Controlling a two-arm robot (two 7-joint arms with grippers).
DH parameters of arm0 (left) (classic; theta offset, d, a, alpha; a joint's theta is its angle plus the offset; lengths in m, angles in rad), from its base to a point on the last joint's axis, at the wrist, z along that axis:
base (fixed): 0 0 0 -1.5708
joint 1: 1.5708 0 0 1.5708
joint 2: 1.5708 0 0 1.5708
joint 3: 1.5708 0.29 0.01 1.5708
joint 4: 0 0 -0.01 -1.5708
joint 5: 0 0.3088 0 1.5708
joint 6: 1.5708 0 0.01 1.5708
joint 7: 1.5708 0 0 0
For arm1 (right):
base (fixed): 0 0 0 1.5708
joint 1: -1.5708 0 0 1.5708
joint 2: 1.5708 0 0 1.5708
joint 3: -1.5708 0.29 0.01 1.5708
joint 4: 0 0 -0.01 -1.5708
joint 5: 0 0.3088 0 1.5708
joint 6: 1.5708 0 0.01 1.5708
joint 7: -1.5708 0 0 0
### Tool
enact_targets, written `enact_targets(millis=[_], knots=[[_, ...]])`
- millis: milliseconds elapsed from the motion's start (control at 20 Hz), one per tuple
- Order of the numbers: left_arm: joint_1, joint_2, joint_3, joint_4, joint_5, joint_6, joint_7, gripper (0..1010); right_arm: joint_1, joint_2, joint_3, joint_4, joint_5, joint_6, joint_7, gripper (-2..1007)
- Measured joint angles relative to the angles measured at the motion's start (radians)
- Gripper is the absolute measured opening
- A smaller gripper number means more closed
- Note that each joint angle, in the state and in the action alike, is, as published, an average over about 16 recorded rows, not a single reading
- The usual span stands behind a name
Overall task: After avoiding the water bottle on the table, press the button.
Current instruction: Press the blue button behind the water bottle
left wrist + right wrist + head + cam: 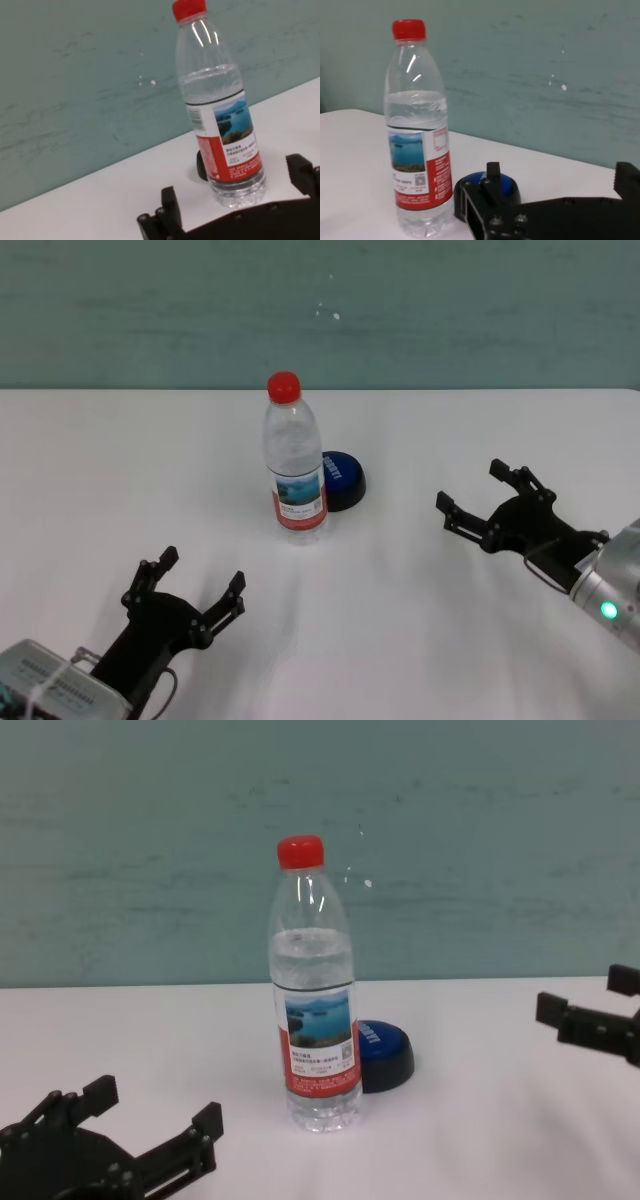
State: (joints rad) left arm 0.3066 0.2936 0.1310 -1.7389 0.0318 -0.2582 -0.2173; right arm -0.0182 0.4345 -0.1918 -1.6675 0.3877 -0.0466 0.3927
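Left black end effector (190, 592): nearest the camera, low over the plain white table (100, 490), fingers spread, holding nothing. Right black end effector (480, 502): open, empty, hovering to the right of the objects. Tall clear plastic water bottle (295, 462) with red cap: upright, mid-table. Low blue dome button (342, 478) on black base: just behind the bottle, toward its right, partly hidden. Risk: a left-arm approach would likely topple the bottle; the right side looks clearer.
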Motion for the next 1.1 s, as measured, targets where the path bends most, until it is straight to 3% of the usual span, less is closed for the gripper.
enact_targets(millis=[400, 1100], knots=[[0.0, 0.0, 0.0, 0.0, 0.0, 0.0, 0.0, 1001, 0.114, 0.0, -0.028, 0.095, 0.016, 0.012, 0.025, 1004], [0.0, 0.0, 0.0, 0.0, 0.0, 0.0, 0.0, 1000, 0.302, -0.054, -0.101, 0.293, 0.026, 0.015, 0.056, 1004]])
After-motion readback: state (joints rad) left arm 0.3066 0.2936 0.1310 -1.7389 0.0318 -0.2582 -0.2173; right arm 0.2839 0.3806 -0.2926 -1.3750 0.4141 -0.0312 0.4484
